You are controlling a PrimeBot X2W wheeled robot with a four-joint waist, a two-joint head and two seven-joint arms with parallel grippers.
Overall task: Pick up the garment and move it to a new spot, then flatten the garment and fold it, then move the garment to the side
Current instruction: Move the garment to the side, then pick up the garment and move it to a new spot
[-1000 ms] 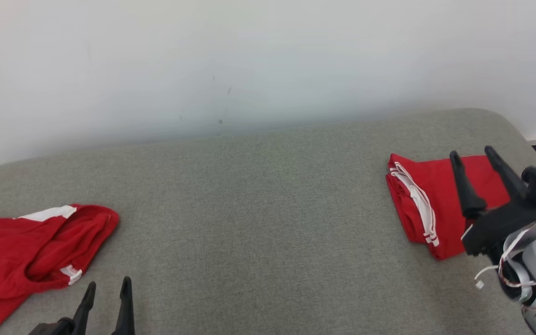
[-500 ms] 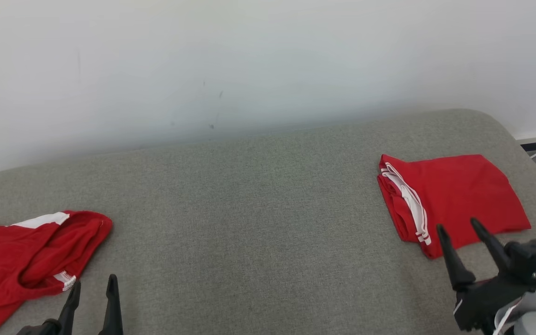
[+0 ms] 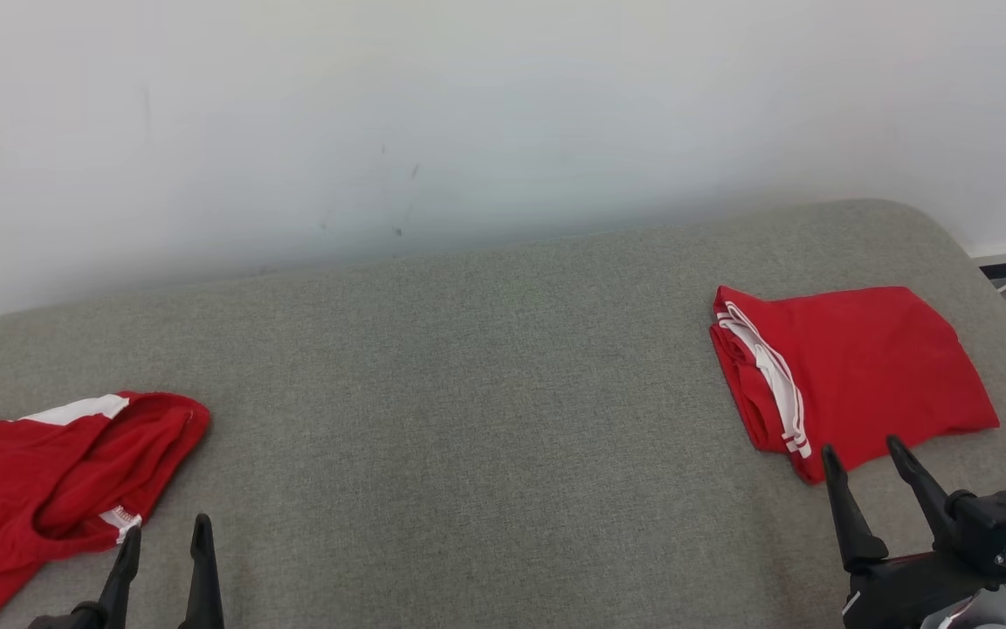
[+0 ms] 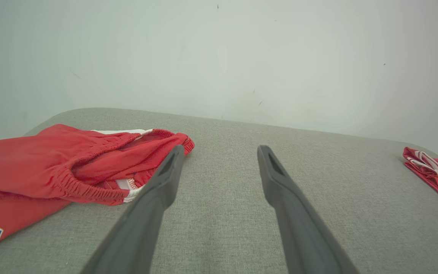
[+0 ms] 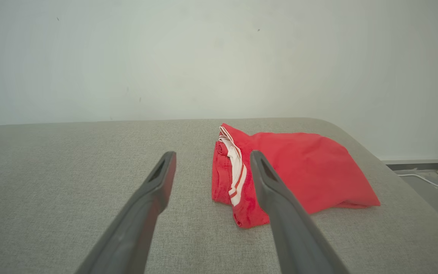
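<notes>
Folded red garment (image 3: 861,367) lies on grey pad (image 3: 468,393). Right hand (image 3: 861,446) near it, spread, empty; left hand (image 3: 167,528) spread beside crumpled red cloth (image 3: 49,480).

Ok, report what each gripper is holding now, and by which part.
Nothing is held. The left gripper stands open beside the crumpled red garment, and the right gripper stands open near the folded red garment; neither pinches any cloth.
</notes>
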